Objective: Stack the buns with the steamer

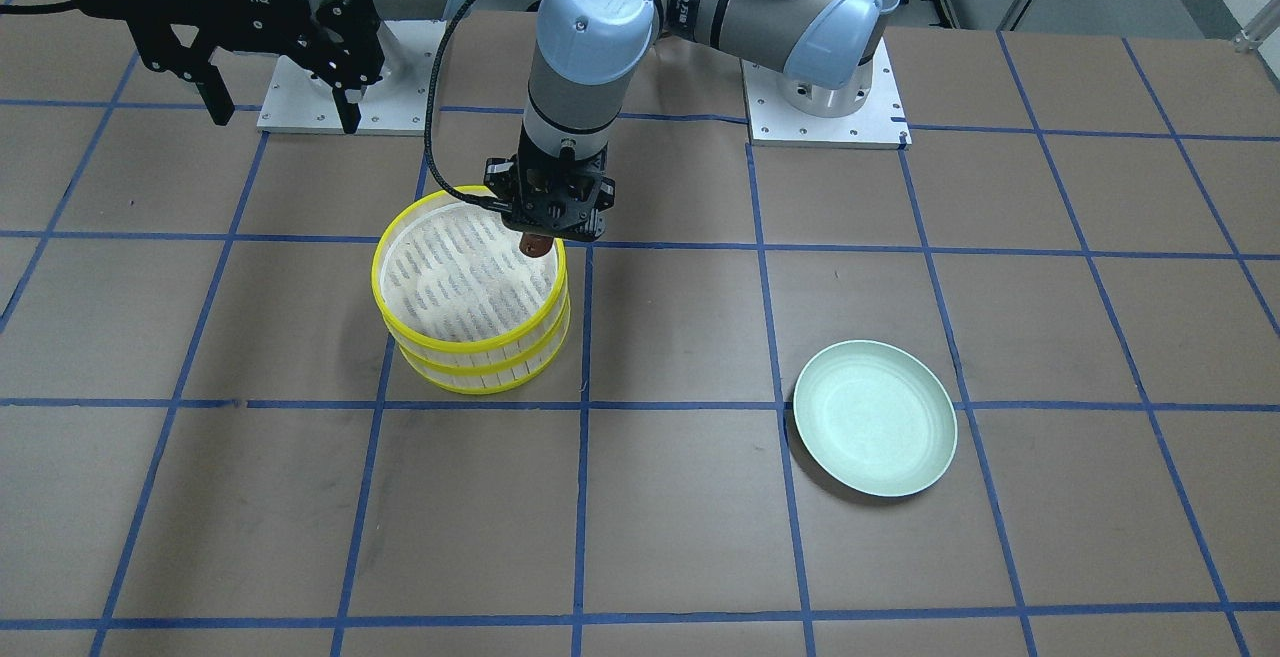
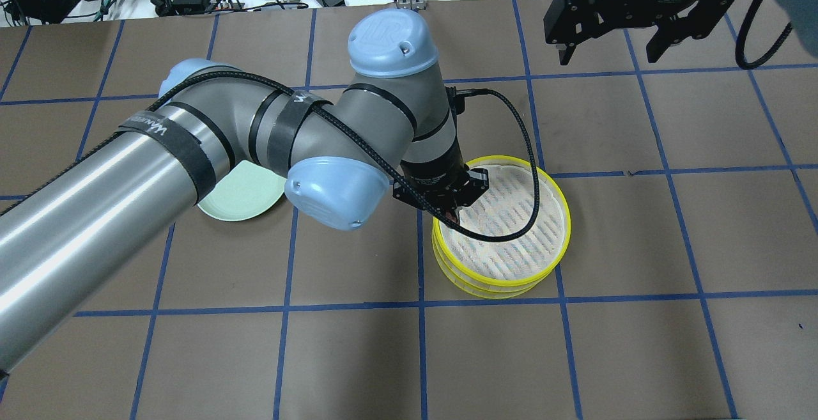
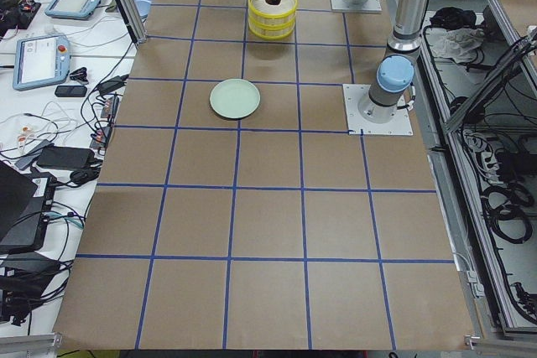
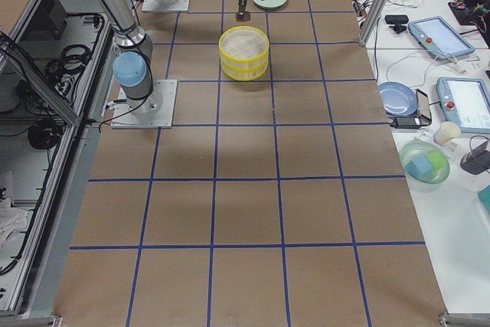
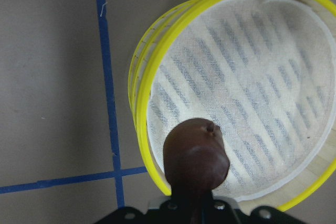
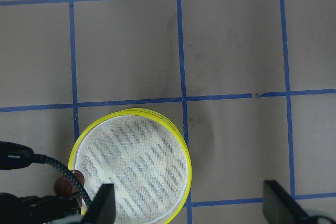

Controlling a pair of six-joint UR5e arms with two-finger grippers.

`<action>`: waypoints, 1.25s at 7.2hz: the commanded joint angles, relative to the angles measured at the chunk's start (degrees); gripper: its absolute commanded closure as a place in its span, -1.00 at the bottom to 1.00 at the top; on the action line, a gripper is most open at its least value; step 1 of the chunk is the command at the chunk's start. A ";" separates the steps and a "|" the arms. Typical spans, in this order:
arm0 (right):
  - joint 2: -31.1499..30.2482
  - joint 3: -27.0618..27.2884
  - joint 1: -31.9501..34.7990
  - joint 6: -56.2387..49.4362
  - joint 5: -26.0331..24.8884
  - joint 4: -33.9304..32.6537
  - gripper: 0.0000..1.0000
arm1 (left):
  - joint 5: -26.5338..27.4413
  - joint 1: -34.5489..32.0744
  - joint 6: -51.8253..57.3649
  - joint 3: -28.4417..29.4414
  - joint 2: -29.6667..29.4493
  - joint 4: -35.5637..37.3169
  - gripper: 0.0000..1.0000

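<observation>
A yellow-rimmed steamer of two stacked tiers stands on the table, with white cloth across its top. My left gripper is shut on the dark reddish-brown bun and holds it just above the steamer's rim on its left side. The bun fills the lower part of the left wrist view. It also shows in the right wrist view. My right gripper is open and empty, raised high near its base. The pale cream bun is not in view.
A pale green round plate lies bare on the table to my left of the steamer, partly under my left arm in the overhead view. The two arm bases stand at my edge. Blue tape lines grid the brown tabletop.
</observation>
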 commanded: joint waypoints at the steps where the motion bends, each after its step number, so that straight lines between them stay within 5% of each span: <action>1: -0.02 0.08 0.02 -0.02 -0.08 0.03 -1.00 | -0.88 -0.25 -0.12 -0.36 -2.68 3.64 1.00; 2: -0.02 0.43 0.02 -0.02 -0.08 -0.06 -1.00 | -0.88 -0.43 0.32 -0.45 -3.74 3.66 0.59; 3: -0.11 0.70 0.02 -0.02 -0.08 -0.06 -1.00 | -0.88 -0.52 -0.46 -0.45 -3.75 3.66 -0.09; 4: -0.20 0.70 0.02 -0.02 -0.16 -0.06 -1.00 | -0.36 -0.52 -0.21 -0.36 -3.75 4.35 -0.99; 8: -0.20 0.79 0.03 -0.02 -0.08 -0.41 -1.00 | 0.00 -0.08 0.41 0.43 -2.78 4.98 -1.00; 9: -0.20 0.79 0.02 -0.02 -0.08 -0.41 -1.00 | 4.26 1.92 2.06 0.95 -1.65 3.32 -1.00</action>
